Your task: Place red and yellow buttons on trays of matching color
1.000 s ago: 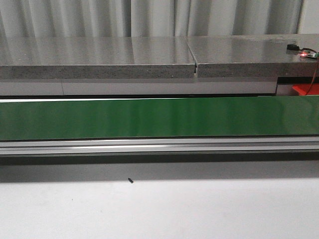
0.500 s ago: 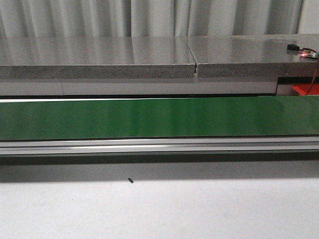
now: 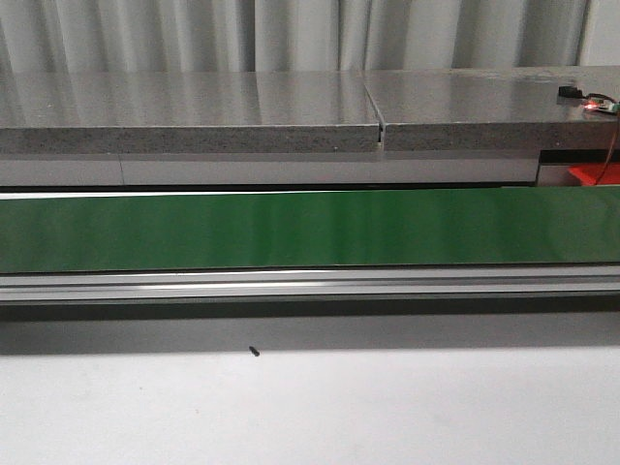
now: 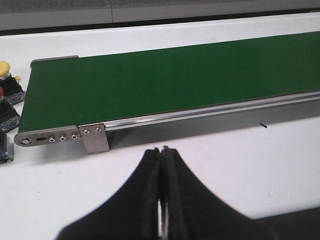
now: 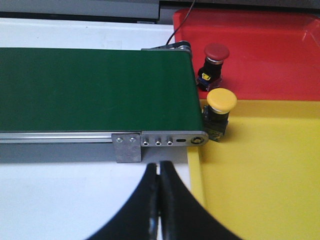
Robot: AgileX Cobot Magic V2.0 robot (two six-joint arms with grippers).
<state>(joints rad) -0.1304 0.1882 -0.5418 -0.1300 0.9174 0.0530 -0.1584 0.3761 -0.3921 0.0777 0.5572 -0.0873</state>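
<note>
In the right wrist view a red button stands on the red tray and a yellow button stands on the yellow tray, both just off the end of the green conveyor belt. My right gripper is shut and empty over the white table, beside the yellow tray's rim. In the left wrist view a yellow button and a red button sit at the belt's other end, partly cut off. My left gripper is shut and empty in front of the belt.
The front view shows the bare green belt across the whole width, its aluminium rail below, a grey stone counter behind, a corner of the red tray at the right and a small black screw on the table.
</note>
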